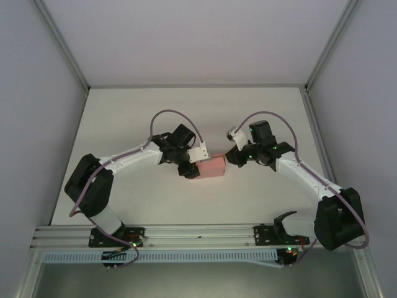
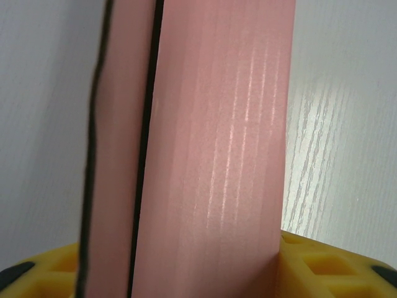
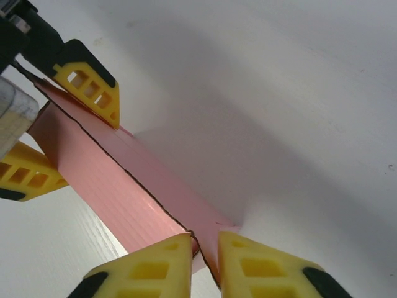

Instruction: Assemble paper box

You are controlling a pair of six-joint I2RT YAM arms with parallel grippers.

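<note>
As the top view presents it, the pink thin-card paper box (image 1: 212, 166) lies at the centre of the frame on the white table (image 1: 260, 112), between the two arms. It reads as a small rectangular body, not a flat sheet. We therefore judge the main folds done.

In the left wrist view two pink panels run up the frame side by side with a dark slit between them. From this we judge that at least one seam or flap is not closed, so tucking and end closure appear to remain. We cannot tell which flaps those are.

The left gripper (image 1: 191, 169) sits at the left end of the box. In the right wrist view its yellow ribbed fingers (image 3: 87, 87) stand in the upper left of the frame, one on each side of the card and touching it, clamping the body. The right gripper (image 1: 231, 157) meets the box from the right. At the bottom of its own view its yellow fingertips (image 3: 152, 264) are closing on a thin edge of the card, not yet pinching it.

As to contents, the box is the one container we note. Its interior is hidden, and we cannot tell whether anything is inside.
</note>
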